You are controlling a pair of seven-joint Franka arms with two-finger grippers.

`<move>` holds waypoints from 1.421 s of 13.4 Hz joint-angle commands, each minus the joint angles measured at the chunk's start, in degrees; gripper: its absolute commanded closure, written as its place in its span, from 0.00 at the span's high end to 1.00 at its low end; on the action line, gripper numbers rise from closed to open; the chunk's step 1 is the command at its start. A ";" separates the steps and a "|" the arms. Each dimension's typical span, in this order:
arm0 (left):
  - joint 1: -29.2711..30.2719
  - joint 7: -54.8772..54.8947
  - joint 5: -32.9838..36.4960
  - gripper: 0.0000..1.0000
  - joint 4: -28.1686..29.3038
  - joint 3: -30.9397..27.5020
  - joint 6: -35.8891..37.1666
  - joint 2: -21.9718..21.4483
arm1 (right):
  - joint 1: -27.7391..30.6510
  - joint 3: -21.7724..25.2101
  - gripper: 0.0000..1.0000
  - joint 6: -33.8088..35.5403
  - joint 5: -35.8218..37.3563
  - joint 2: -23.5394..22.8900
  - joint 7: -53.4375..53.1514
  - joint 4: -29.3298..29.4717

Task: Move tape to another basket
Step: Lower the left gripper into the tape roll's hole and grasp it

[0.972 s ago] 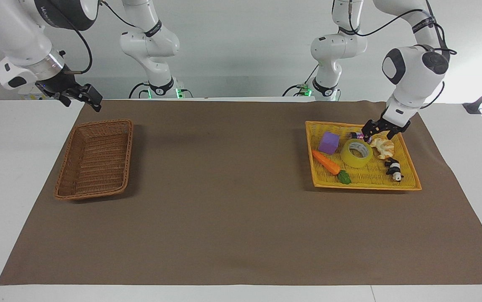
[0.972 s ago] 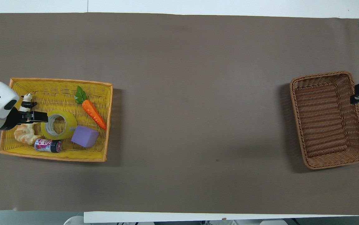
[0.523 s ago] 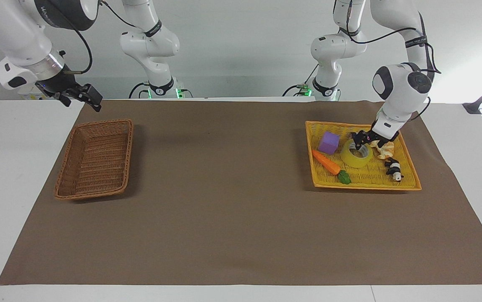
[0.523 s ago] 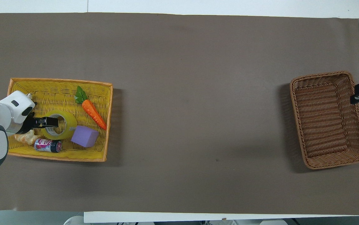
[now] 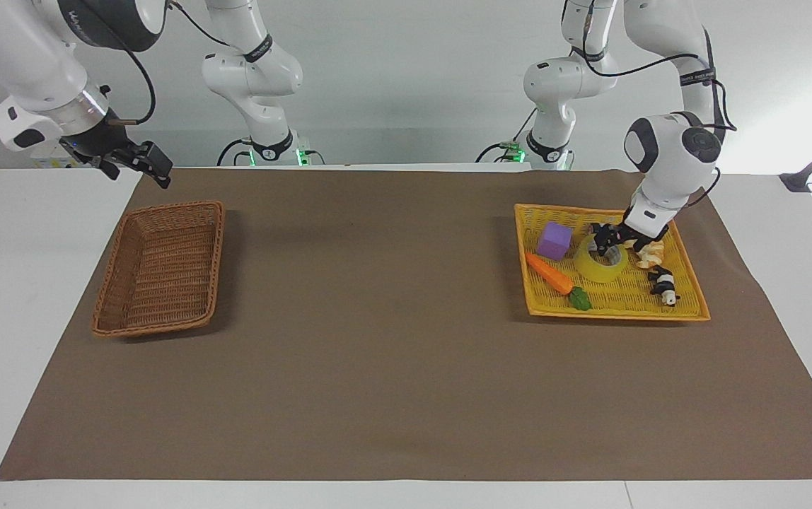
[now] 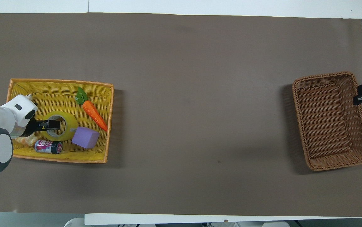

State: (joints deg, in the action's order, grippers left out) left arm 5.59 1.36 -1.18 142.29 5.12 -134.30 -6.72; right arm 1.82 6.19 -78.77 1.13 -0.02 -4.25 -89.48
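Two baskets are set well apart: the tape (image 5: 602,261) lies flat, hole upward, in the yellow tray (image 5: 689,309) at the left arm's end, while the brown basket (image 5: 158,267) stands at the right arm's end. The left gripper (image 5: 609,240) is lowered onto the roll's robot-side rim with its jaws spread wide, apparently astride the ring's wall, not yet clamped. The tape sits directly under it, so the left arm is far nearer. The right gripper (image 5: 138,161), also wide, waits beside the brown basket.
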 commanded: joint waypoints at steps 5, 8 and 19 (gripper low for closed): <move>0.65 0.31 0.48 0.95 2.03 0.33 -2.81 -0.22 | 0.29 -0.21 1.00 0.11 -0.07 1.07 1.35 -1.23; 0.74 0.22 0.48 0.94 2.03 0.33 -3.95 -0.13 | 0.29 -0.21 1.00 0.11 -0.07 1.07 1.35 -1.23; 0.12 0.13 0.48 0.94 3.61 0.41 -5.54 1.10 | 0.29 -0.21 1.00 0.11 -0.07 1.07 1.35 -1.23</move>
State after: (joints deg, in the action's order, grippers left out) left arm 5.60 1.36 -1.18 144.51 5.43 -137.82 -5.06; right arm 1.82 6.19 -78.77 1.13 -0.02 -4.25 -89.48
